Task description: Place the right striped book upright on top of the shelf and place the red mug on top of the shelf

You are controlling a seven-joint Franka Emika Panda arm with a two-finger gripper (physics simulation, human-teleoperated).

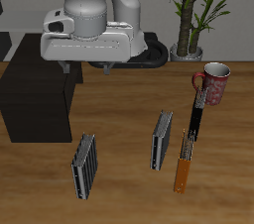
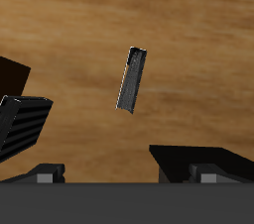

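The right striped book (image 1: 84, 166) stands on edge near the table's front edge, and in the wrist view (image 2: 132, 79) it sits ahead of me, seen from above. The red mug (image 1: 214, 82) stands upright far across the table, beside the plant pot. The black shelf (image 1: 35, 94) sits at the table's side with a bare flat top. My gripper (image 1: 86, 66) hangs high beside the shelf's inner end, well above the table. Its fingers (image 2: 203, 164) are spread wide and hold nothing.
A second striped book (image 1: 162, 139) (image 2: 20, 124) stands mid-table. A black book (image 1: 197, 117) and an orange-spined book (image 1: 185, 168) stand on edge in a line in front of the mug. A potted plant (image 1: 189, 10) stands at the back.
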